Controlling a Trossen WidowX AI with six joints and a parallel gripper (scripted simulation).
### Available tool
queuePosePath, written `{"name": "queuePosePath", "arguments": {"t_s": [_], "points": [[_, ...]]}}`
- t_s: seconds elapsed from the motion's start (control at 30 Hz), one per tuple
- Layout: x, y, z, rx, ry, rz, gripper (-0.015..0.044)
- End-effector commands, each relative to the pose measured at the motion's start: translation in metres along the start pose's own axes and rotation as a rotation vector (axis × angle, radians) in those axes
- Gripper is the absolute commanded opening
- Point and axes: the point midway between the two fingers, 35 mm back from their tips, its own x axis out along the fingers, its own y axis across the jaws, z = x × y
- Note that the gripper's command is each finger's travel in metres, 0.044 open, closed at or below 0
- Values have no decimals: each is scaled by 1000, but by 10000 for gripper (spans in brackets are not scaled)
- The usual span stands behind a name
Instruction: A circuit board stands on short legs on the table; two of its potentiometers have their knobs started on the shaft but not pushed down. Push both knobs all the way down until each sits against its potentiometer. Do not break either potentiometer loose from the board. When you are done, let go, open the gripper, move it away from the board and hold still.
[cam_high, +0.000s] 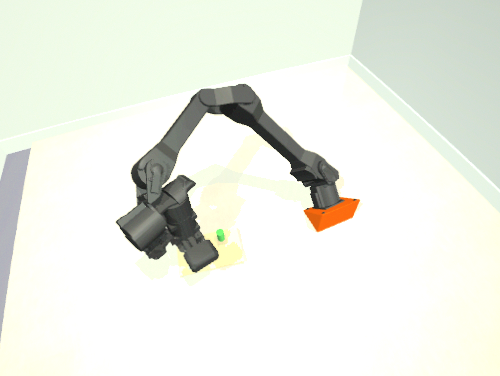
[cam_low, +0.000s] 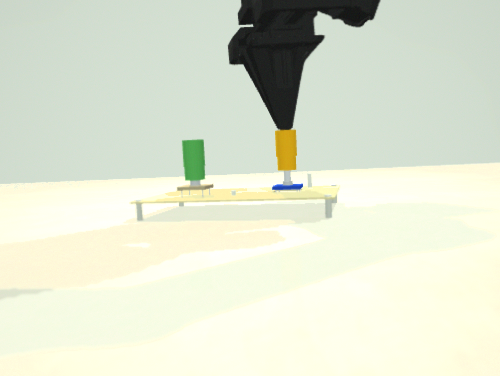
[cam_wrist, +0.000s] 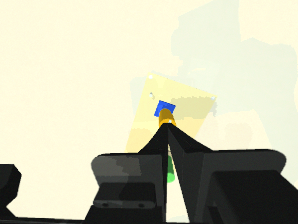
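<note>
My gripper (cam_low: 285, 127) (cam_wrist: 166, 126) is shut and empty, its tips right at the top of the orange knob (cam_low: 286, 150) (cam_wrist: 166, 118). That knob stands upright on its shaft, with bare shaft showing below it above the blue potentiometer (cam_low: 287, 187) (cam_wrist: 164, 108). The green knob (cam_low: 194, 160) (cam_high: 220, 235) (cam_wrist: 170, 177) stands upright over the brown potentiometer (cam_low: 195, 187), with a short piece of shaft showing between them. The circuit board (cam_low: 250, 197) (cam_high: 231, 256) (cam_wrist: 145, 115) stands level on short legs. In the top view the arm hides the orange knob.
A small grey post (cam_low: 309, 180) rises from the board near the orange knob. The arm's orange base block (cam_high: 334, 215) is at the right in the top view. The arm (cam_high: 224, 97) arches from there over to the board.
</note>
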Motion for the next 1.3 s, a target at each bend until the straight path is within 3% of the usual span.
{"name": "queuePosePath", "arguments": {"t_s": [0.0, 1.27], "points": [[19, -4, 1, 16, 33, -5, 0], [24, -4, 1, 16, 33, -5, 0]]}}
